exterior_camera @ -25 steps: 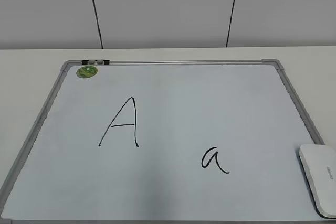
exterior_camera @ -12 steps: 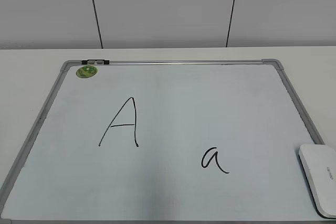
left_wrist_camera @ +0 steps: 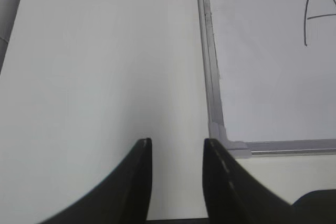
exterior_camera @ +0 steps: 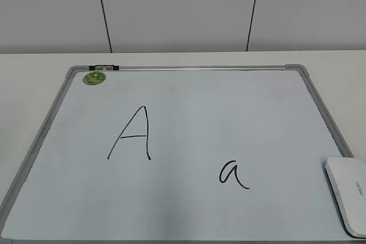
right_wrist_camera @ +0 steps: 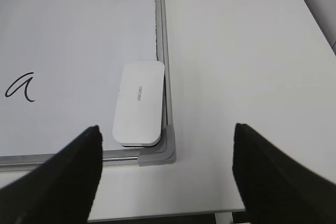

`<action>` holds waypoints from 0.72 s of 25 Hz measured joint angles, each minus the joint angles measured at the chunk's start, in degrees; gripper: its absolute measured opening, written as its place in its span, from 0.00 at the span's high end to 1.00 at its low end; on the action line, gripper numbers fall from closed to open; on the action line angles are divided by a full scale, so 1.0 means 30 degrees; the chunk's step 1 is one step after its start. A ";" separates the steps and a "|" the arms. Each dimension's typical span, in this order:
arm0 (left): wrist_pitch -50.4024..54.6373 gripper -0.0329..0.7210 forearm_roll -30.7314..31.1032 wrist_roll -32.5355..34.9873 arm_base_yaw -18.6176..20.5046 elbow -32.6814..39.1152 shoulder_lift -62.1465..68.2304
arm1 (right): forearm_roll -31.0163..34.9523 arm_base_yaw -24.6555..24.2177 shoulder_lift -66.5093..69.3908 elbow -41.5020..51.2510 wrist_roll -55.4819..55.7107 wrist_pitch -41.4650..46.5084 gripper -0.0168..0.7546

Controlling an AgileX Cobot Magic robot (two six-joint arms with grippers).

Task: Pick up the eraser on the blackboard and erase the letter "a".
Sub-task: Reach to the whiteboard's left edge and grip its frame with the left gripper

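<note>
Left gripper (left_wrist_camera: 176, 153): we see its jaws a narrow gap apart with nothing between them, over bare table (left_wrist_camera: 105, 77) just left of the board's near-left corner. We judge it moving; if it swung right it could nudge the board.
Board (exterior_camera: 189, 68): it lies flat and loose on the table. We expect it may slide under a hard wipe, smearing the stroke.
"A" (exterior_camera: 132, 134): it stands left of the target and well apart. We would only harm it with a long leftward sweep.
"a" (exterior_camera: 233, 174): intact, near-centre of the board, right of the capital.
Eraser (right_wrist_camera: 139, 103): it rests flat in the near-right corner, its right edge against the frame. We fear a finger may land on the frame rail instead of the eraser's side, and the smooth shell could slip.
Right gripper (right_wrist_camera: 167, 169): jaws spread wide and empty, hovering above the eraser's corner. We would centre it leftward before descending.
</note>
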 joint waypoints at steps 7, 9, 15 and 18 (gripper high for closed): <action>-0.1194 0.64 -0.0237 0.0000 -0.0163 -0.3165 0.6241 | 0.0000 0.0000 0.0000 0.0000 0.0000 0.0000 0.24; -0.1358 0.64 -0.0338 0.0000 -0.0353 -0.4183 0.8095 | 0.0000 0.0000 0.0000 0.0000 0.0000 0.0000 0.24; -0.1508 0.64 -0.0792 0.0000 -0.0399 -0.7328 1.4281 | 0.0000 0.0000 0.0000 0.0000 0.0000 0.0000 0.24; -0.1560 0.63 -0.1715 0.0000 -0.0399 -0.8543 1.6895 | 0.0000 0.0000 0.0000 0.0000 0.0000 0.0000 0.24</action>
